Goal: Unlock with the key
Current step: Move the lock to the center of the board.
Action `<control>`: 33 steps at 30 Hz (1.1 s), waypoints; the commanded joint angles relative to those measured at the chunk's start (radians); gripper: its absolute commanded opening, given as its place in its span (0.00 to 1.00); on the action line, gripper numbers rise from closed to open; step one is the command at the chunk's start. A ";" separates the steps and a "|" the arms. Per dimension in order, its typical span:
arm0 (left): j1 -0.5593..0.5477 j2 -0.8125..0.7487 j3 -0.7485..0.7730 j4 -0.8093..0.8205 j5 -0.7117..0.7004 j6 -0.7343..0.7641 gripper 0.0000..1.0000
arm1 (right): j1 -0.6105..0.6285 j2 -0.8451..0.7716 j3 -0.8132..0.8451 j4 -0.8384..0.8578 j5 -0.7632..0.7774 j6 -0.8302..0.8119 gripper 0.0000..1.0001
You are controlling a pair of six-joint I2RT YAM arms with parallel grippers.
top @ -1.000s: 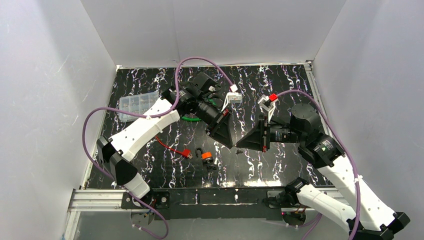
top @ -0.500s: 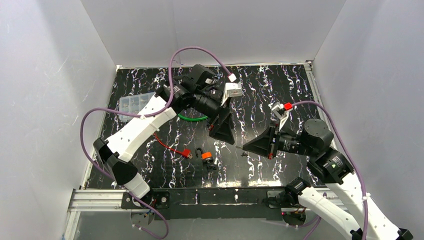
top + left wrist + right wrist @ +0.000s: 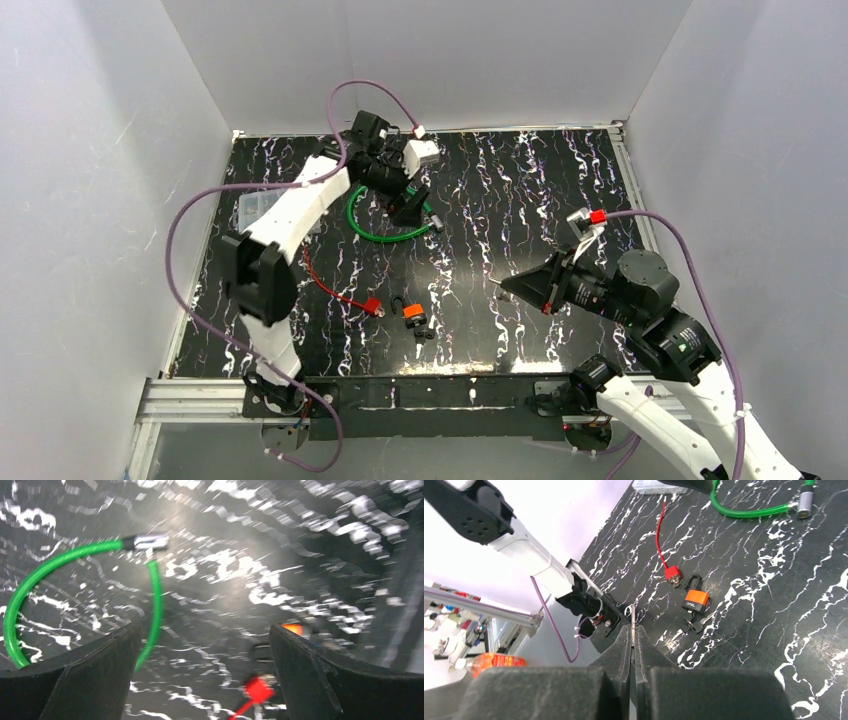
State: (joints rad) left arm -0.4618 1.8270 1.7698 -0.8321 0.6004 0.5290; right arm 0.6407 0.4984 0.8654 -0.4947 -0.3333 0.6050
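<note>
The orange padlock (image 3: 411, 313) with a black shackle lies on the black marbled table near the front middle; it also shows in the right wrist view, padlock (image 3: 696, 600). A spare bunch of keys (image 3: 691, 626) lies just beside it. My right gripper (image 3: 505, 284) hovers to the padlock's right, shut on a thin metal key (image 3: 632, 614) whose blade sticks out past the fingertips (image 3: 626, 635). My left gripper (image 3: 408, 210) hangs open and empty at the back over the green cable (image 3: 30, 580). In the left wrist view, the gripper (image 3: 205, 627) looks down on the green cable; the padlock (image 3: 292, 628) is mostly hidden behind a finger.
A red cable with a red plug (image 3: 371, 307) lies left of the padlock. The green cable loop (image 3: 385, 235) with a metal end lies at the back middle. A clear plastic parts box (image 3: 250, 208) sits at the back left. White walls enclose the table.
The grippers met tip to tip over the table's middle. The left one has since opened and swung away to the back. The right one has drawn back to the right, still shut on the key.
</note>
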 commanded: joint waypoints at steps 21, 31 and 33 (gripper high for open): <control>-0.038 0.442 0.115 -0.079 -0.119 0.365 0.28 | -0.009 -0.051 0.044 -0.027 0.158 0.033 0.01; -0.186 0.287 -0.072 -0.072 0.060 0.134 0.34 | -0.010 -0.061 0.042 -0.042 0.186 0.028 0.01; -0.194 0.274 -0.070 -0.065 0.064 0.095 0.60 | -0.011 -0.067 0.039 -0.047 0.192 0.028 0.01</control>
State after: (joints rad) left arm -0.6267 2.1970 1.7202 -0.8706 0.5697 0.7435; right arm 0.6350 0.4463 0.8684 -0.5480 -0.1705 0.6472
